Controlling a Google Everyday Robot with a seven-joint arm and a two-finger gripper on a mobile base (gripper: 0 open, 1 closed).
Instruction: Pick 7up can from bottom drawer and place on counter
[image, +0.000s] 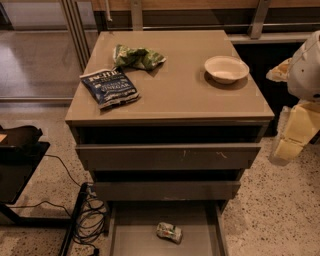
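gripper (292, 135) off the cabinet's right side, 7up can (169, 232) low and to its left in the open bottom drawer (132, 225)

camera view: the gripper hangs beside the cabinet's right edge, about level with the upper drawers and well apart from the can; whether it is open or closed i cannot tell. the can lies on its side near the middle of the drawer floor, long axis roughly left to right. to me the reach looks like down and leftward, with the grasp set across the can's short width. the counter (185, 95) has bare room between the blue chip bag (109, 87) and the white bowl (226, 68).
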